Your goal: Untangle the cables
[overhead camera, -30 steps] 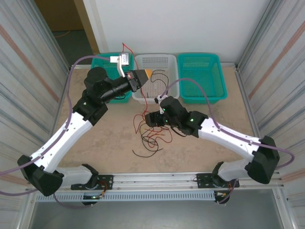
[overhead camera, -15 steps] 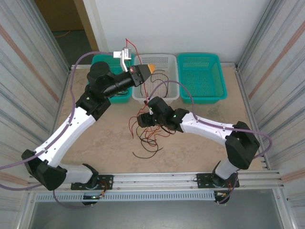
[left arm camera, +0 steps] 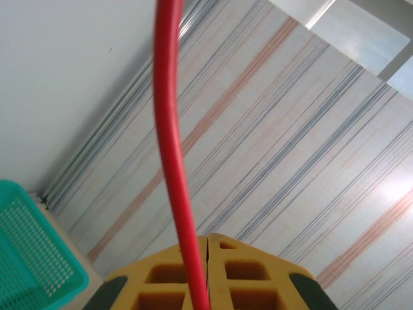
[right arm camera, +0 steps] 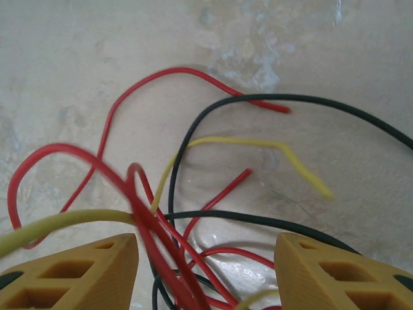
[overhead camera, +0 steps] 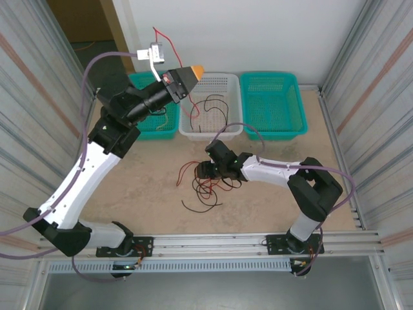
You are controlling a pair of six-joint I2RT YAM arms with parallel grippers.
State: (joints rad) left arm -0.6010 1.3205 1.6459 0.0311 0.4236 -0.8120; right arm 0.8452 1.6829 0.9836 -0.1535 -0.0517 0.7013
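Tangle (overhead camera: 205, 186) of red, black and pale yellow cables lies on the table (overhead camera: 142, 187), near the middle and a little toward the arm bases. Loops cross over one another. A few loose ends trail toward the near edge.

Right gripper (right arm camera: 206, 274) sits low over the far part of the tangle. Its fingers (right arm camera: 77, 271) are spread, and several red strands, a black one and a yellow one pass between them. Nothing is pinched, as far as the wrist view shows.

Left gripper (left arm camera: 208, 258) is raised high over the far middle of the table, fingers pressed together on one red cable (left arm camera: 169, 129). That cable rises out past the fingertips. In the overhead view a red line also drops from the gripper toward the tangle. Its lower end is free of the knot.

Far edge: three baskets in a row.
- White basket (overhead camera: 235, 81), middle: holds a few black cables (overhead camera: 213, 104).
- Left teal basket (overhead camera: 155, 134): partly hidden by the arm, holds a pale yellow cable.
- Right teal basket (overhead camera: 271, 75): stands beside the white one.

Progress, judged: early to middle. Some black cables look sorted and one red is lifted in a grip. Most of the bundle on the table is left to separate. Next need, as a guess: pin the knot down so the red one can pull clear.
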